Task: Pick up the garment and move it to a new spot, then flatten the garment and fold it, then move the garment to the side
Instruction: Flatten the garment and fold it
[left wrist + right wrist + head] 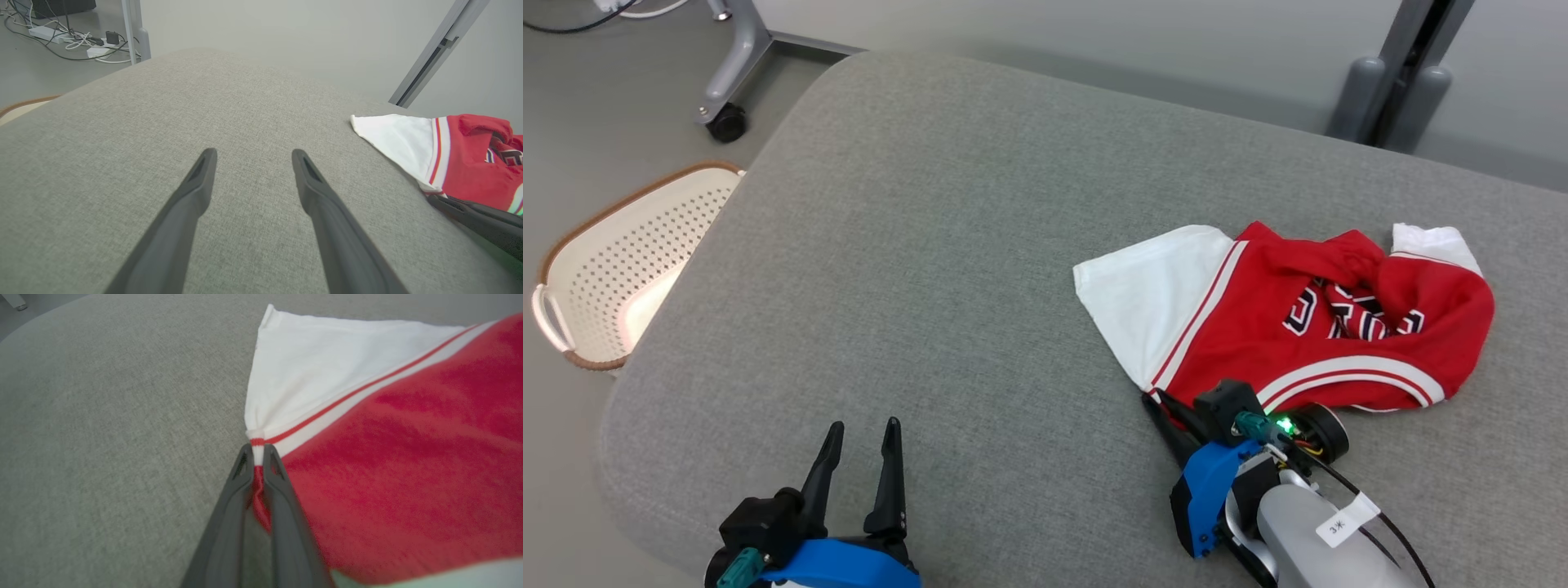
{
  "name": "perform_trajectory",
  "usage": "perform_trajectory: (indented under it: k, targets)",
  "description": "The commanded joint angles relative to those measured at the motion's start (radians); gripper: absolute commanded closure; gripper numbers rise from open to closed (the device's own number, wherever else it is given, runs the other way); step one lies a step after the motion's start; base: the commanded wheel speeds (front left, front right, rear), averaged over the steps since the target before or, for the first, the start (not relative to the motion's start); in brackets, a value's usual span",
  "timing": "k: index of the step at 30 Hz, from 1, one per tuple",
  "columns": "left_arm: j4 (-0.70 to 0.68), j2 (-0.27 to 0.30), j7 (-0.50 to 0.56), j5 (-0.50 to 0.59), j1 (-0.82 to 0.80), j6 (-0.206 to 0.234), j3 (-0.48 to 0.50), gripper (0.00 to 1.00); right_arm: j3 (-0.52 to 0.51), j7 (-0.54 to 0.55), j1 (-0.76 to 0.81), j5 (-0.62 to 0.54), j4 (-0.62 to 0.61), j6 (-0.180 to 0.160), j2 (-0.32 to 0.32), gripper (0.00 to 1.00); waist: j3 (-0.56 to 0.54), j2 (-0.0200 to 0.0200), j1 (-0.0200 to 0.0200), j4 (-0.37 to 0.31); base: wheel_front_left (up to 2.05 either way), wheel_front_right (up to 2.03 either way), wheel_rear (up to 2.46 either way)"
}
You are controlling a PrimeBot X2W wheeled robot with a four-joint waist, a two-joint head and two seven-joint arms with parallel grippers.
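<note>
Your right end effector (258, 452) is pinching the near corner of the crumpled red-and-white jersey garment (1307, 327) on the grey padded cushion (931, 245); left end effector (859, 437) is hanging open. Thin bite: lifting fast is risking slip.

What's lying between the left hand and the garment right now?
Only bare grey cushion separates the left hand from the garment, as the head and left wrist views show. The right hand pinches the garment's near edge.

1 garment (1307, 327), 3 o'clock. 2 grippers: left gripper (865, 425) at 7, right gripper (257, 446) at 5. 1 basket (621, 269), 9 o'clock. 1 table (931, 245). 1 caster (727, 122), 10 o'clock.
</note>
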Motion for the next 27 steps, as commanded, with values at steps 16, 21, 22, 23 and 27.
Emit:
perform_trajectory:
  k: [16, 21, 22, 23, 27]
  targets:
    - [-0.025, -0.001, -0.002, 0.031, 0.001, -0.001, 0.031, 0.00, -0.317, -0.084, 0.334, -0.043, -0.420, 0.001, -0.152, 1.00, -0.093, -0.0001, -0.0001, -0.317, 0.00, 0.00, 0.00]
    - [-0.018, -0.001, -0.002, 0.023, -0.005, -0.001, 0.011, 0.00, -0.487, -0.084, 0.397, -0.068, -0.541, 0.001, -0.174, 1.00, -0.091, -0.0001, -0.0001, -0.369, 0.00, 0.00, 0.00]
    - [-0.016, -0.001, -0.002, 0.022, -0.008, -0.001, 0.006, 0.00, -0.511, -0.084, 0.406, -0.078, -0.552, 0.001, -0.175, 1.00, -0.089, -0.0001, -0.0001, -0.376, 0.00, 0.00, 0.00]
    - [-0.015, -0.001, -0.002, 0.020, -0.010, -0.001, 0.002, 0.00, -0.530, -0.084, 0.415, -0.083, -0.553, 0.001, -0.171, 1.00, -0.088, -0.0001, -0.0001, -0.381, 0.00, 0.00, 0.00]
    - [-0.008, -0.001, -0.002, 0.021, -0.022, -0.001, -0.013, 0.00, -0.568, -0.084, 0.418, -0.089, -0.520, 0.001, -0.138, 0.00, -0.079, -0.0001, -0.0001, -0.392, 0.00, 0.00, 0.00]
